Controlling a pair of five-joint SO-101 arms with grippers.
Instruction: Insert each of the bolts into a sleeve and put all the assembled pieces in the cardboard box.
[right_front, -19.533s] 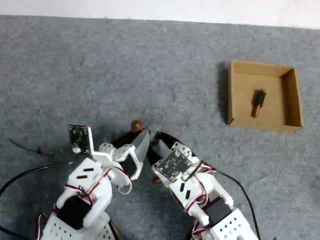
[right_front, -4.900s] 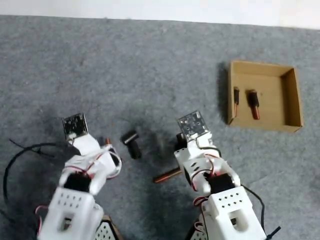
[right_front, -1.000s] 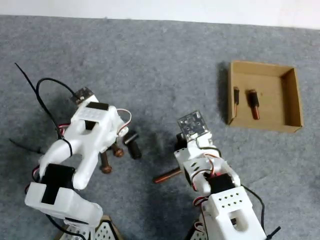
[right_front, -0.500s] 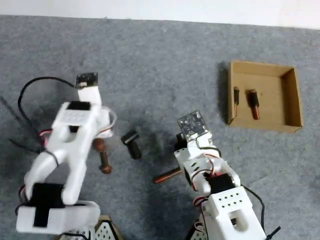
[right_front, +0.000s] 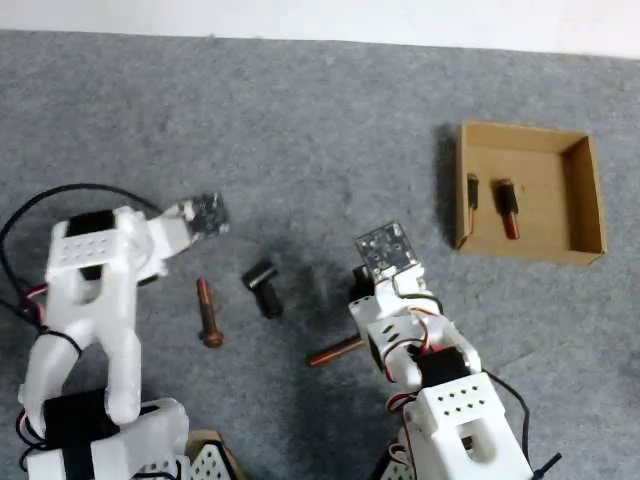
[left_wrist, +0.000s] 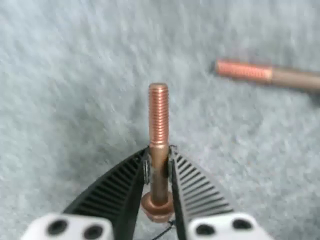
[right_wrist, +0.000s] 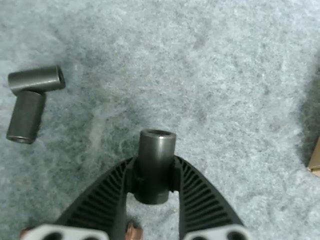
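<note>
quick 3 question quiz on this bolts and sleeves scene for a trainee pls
1. True or false: the left gripper is shut on a bolt.
2. How many assembled pieces lie in the cardboard box? A) one B) two C) four
3. Fill in: the right gripper holds a ____.

Key: 1 true; 2 B; 3 sleeve

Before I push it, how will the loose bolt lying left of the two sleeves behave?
The bolt is a round shank lying flat, so a sideways push would probably roll it, curving around its wider head. The grey carpet looks fuzzy and should slow it. It looks like solid metal, so it is likely stiff.
</note>
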